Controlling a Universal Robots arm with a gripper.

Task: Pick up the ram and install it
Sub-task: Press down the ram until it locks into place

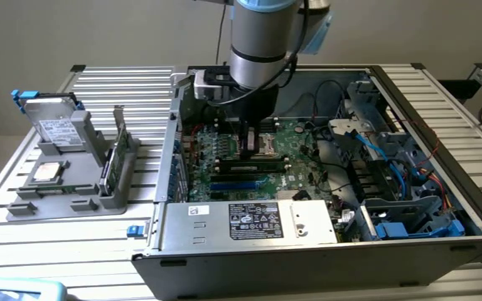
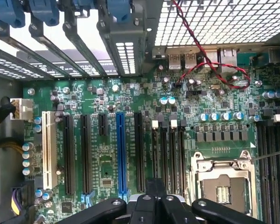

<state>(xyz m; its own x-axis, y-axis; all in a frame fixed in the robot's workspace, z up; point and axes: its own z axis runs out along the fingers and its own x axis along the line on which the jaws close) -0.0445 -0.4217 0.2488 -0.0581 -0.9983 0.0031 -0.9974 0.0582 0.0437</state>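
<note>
A pale wall stands behind a slatted metal tabletop (image 1: pixel 98 251), and on it lies an open computer case (image 1: pixel 308 251) with the motherboard (image 1: pixel 295 141) facing up. At 9 o'clock of the case, in the exterior view, sits a grey tray (image 1: pixel 65 188) with spare parts.

My pincer (image 1: pixel 248 149) hangs low inside the case, over the motherboard, and its 2 fingers are pressed together with nothing between them. In the wrist view the pincer (image 2: pixel 154 198) shows dark and closed above the board, near the processor socket (image 2: pixel 222 182).

The ram (image 1: pixel 253 167), as far as I can judge, stands already in 1 long slot, just at 6 o'clock of my fingertips. Its long axis runs from 9 o'clock to 3 o'clock, thin edge upward.

I think the step is the seating. To do it well, I should push straight down on the top edge, without tilt, so both ends sink equally.
</note>
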